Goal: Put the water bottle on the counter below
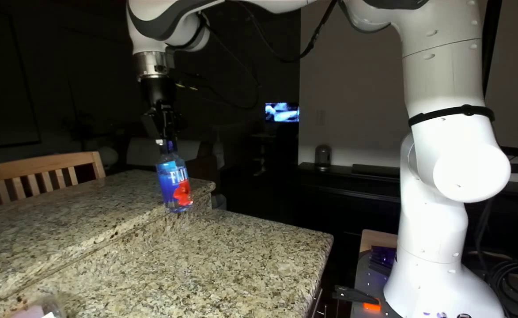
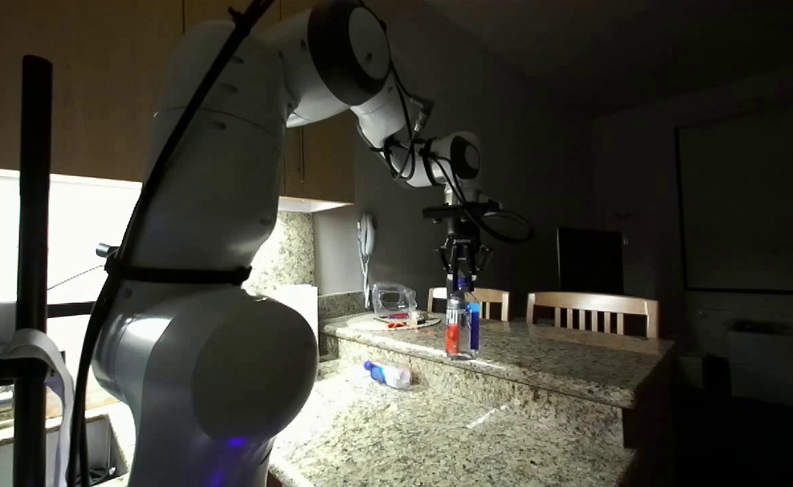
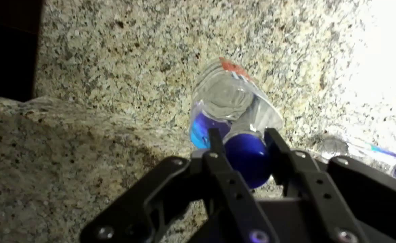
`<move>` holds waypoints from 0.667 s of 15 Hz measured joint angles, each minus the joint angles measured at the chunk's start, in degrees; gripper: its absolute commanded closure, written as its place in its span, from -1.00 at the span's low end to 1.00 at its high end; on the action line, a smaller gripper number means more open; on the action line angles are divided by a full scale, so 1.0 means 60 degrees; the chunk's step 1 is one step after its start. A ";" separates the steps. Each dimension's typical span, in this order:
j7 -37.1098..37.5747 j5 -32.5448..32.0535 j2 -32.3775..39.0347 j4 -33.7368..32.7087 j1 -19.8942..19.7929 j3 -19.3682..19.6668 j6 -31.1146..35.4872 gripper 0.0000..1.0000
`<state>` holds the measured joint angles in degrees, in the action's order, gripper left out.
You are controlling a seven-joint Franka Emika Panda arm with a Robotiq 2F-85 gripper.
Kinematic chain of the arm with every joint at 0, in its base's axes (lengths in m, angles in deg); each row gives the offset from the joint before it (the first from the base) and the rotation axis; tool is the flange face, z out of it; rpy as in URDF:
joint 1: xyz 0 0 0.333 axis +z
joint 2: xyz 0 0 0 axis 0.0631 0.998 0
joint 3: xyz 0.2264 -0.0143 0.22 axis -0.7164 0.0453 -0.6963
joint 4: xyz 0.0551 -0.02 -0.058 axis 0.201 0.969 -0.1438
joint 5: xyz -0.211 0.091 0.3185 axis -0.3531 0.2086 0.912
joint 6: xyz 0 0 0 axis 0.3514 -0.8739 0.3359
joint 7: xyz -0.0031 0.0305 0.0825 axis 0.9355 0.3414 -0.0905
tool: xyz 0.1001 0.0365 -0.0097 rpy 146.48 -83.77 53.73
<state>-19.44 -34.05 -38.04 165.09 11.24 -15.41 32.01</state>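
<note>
The water bottle hangs nearly upright from my gripper, which is shut on its blue cap. The bottle also shows in an exterior view with the gripper above it. In the wrist view the two fingers press on either side of the cap, and the clear bottle body points away below. The bottle is in the air over the counter below, close beside the edge of the raised ledge. The lower counter also shows in an exterior view and the wrist view.
The raised granite ledge forms a step beside the bottle. Another similar bottle lies on its side on the lower counter by the step; it also shows in the wrist view. A clear plastic container stands on the ledge.
</note>
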 measured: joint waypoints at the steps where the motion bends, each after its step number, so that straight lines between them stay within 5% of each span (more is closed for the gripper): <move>1: -0.0039 0.0002 -0.0341 0.0502 -0.0023 0.0000 0.0049 0.70; 5: -0.0149 0.0083 -0.1507 0.2681 -0.0028 -0.0004 0.0772 0.70; 10: -0.1345 0.0467 -0.2494 0.5689 -0.0006 -0.0010 0.3029 0.70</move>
<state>-27.50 -31.24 -53.01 199.22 11.20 -15.47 50.18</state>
